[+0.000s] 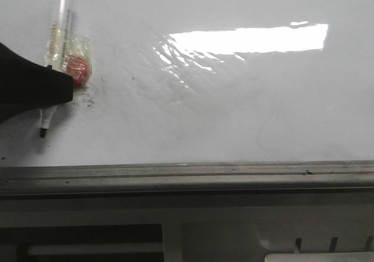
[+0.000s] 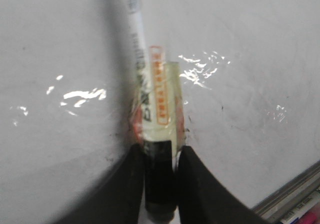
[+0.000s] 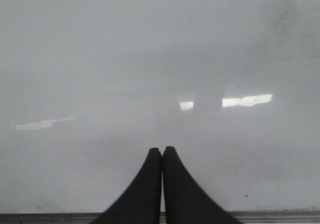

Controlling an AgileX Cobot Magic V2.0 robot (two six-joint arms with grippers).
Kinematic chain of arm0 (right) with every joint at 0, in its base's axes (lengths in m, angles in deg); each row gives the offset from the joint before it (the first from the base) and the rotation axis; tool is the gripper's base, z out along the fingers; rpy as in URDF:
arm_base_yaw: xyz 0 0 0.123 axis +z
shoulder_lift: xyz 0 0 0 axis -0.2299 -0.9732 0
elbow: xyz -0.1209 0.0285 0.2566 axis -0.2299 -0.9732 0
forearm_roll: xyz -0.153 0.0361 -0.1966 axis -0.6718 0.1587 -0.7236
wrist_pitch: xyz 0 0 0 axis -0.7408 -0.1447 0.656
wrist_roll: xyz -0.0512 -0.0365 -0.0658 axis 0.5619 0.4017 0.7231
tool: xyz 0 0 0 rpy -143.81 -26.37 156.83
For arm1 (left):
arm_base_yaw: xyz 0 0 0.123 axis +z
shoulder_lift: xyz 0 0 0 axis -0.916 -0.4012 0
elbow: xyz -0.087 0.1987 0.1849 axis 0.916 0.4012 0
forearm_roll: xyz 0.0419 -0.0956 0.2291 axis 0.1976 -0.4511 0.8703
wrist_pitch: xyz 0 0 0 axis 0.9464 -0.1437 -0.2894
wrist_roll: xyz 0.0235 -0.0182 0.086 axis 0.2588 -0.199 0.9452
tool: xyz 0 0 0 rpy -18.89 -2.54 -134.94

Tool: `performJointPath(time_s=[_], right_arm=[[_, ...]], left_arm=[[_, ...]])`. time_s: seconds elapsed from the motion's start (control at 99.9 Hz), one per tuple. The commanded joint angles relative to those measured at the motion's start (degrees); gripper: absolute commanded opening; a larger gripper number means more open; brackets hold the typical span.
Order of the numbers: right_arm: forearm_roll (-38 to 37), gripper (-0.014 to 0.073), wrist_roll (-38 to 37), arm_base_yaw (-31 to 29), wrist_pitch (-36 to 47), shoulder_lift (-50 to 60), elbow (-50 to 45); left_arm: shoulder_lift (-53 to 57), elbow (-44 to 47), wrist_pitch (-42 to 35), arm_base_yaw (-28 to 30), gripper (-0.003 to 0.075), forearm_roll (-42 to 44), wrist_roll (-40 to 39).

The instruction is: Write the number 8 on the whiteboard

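The whiteboard [image 1: 234,110] is glossy white with faint grey smudges and a glare patch. My left gripper [image 1: 65,85] is at its left side, shut on a white-barrelled marker [image 1: 58,28] wrapped in yellowish tape with a red patch. The marker's dark tip [image 1: 42,133] points toward the front rail. I cannot tell if the tip touches the board. In the left wrist view, the gripper [image 2: 160,156] clamps the marker [image 2: 150,109] at its dark section, over the board [image 2: 250,109]. My right gripper [image 3: 162,150] is shut and empty above the board [image 3: 150,59]. The number 8 is not in view.
A grey metal edge rail [image 1: 187,172] runs along the board's front edge and shows in the right wrist view [image 3: 280,217]. A grey-beige panel with slots [image 1: 234,233] lies in front of it. Small black specks mark the board near the marker.
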Motion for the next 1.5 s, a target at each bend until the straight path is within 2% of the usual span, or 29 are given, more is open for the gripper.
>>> performJointPath(time_s=[0.0, 0.14, 0.22, 0.31, 0.4, 0.47, 0.57, 0.69, 0.74, 0.79, 1.061, 1.201, 1.291, 1.491], right_arm=[[0.0, -0.0063, 1.8, 1.9, 4.1, -1.0, 2.4], [0.0, -0.0063, 4.3, 8.1, 0.3, -3.5, 4.2], [1.0, -0.0063, 8.4, 12.5, -1.7, -6.5, 6.1], [3.9, -0.006, 12.8, 18.6, -3.4, -11.4, 9.3], [4.4, -0.006, 14.1, 24.9, -5.6, -17.8, 13.3], [4.4, -0.0044, 14.5, 29.9, -4.4, -22.8, 16.5], [4.5, 0.0072, 14.5, 36.3, -1.2, -29.2, 21.5], [4.5, 0.0293, 14.5, 42.3, -0.7, -35.3, 27.3], [4.7, 0.0346, 14.5, 43.8, -0.3, -37.5, 29.1], [5.6, 0.0362, 14.5, 44.8, -0.4, -39.5, 30.9], [7.5, 0.0359, 14.5, 48.5, 1.1, -46.7, 35.4], [7.7, 0.0307, 14.5, 48.6, 3.8, -48.1, 35.5], [7.8, 0.023, 14.4, 48.6, 4.4, -48.7, 35.5], [7.8, -0.0011, 13.6, 48.6, 4.4, -49.6, 35.5]], left_arm=[[0.2, -1.4, -2.5, -0.4, -0.0018, -0.7, -0.1], [0.2, -1.4, -2.4, -0.4, -0.002, 1.1, -0.1], [0.2, -1.4, -2.4, -0.4, -0.002, 3.1, -0.1], [0.3, -1.4, -2.4, -0.5, -0.002, 9.0, -0.1], [1.0, -1.5, -2.4, -0.6, -0.002, 16.0, -0.1], [1.3, -1.5, -2.5, -0.6, -0.002, 21.5, -0.1], [2.0, -1.5, -3.1, -1.1, -0.002, 27.0, -0.5], [2.3, -1.5, -4.8, -1.6, -0.002, 34.0, -0.5], [2.3, -1.5, -5.6, -1.6, -0.002, 38.7, -0.5], [2.3, -1.5, -6.5, -1.6, -0.002, 42.6, -0.6], [2.3, -1.5, -10.1, -1.6, -0.002, 44.6, -0.6], [2.3, -1.5, -10.1, -1.6, -0.002, 46.1, -0.6], [2.3, -1.5, -10.1, -1.6, -0.002, 46.7, -0.6], [2.3, -1.5, -10.1, -1.6, -0.002, 47.0, -0.6]])
